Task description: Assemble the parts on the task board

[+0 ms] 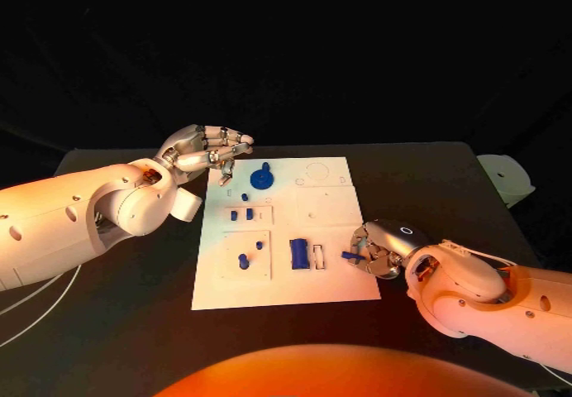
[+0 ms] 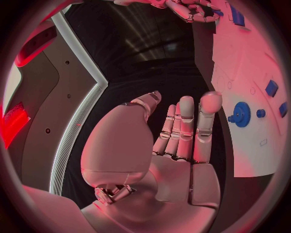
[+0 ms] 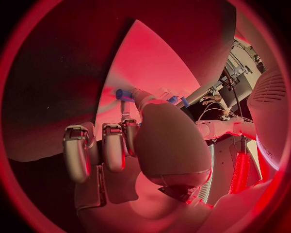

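The white task board (image 1: 334, 281) lies in the middle of the table. On it are a round blue toothed part (image 1: 261, 177), several small blue pegs (image 1: 250, 214) and a blue rectangular block (image 1: 298, 252) beside a white frame (image 1: 320, 254). My right hand (image 1: 383, 246) hovers at the board's right edge and pinches a small blue part (image 1: 350, 255), which also peeks past the fingertips (image 3: 124, 94). My left hand (image 1: 210, 149) hovers over the board's far left corner, fingers extended and palm (image 2: 176, 145) bare. To its right lie the toothed part (image 2: 242, 114) and the board (image 2: 242, 58).
Black table (image 1: 131, 314) surrounds the board on every side. A white round object (image 1: 510, 178) sits off the table's far right corner. My right hand (image 2: 194, 9) shows beyond the board in the left wrist view.
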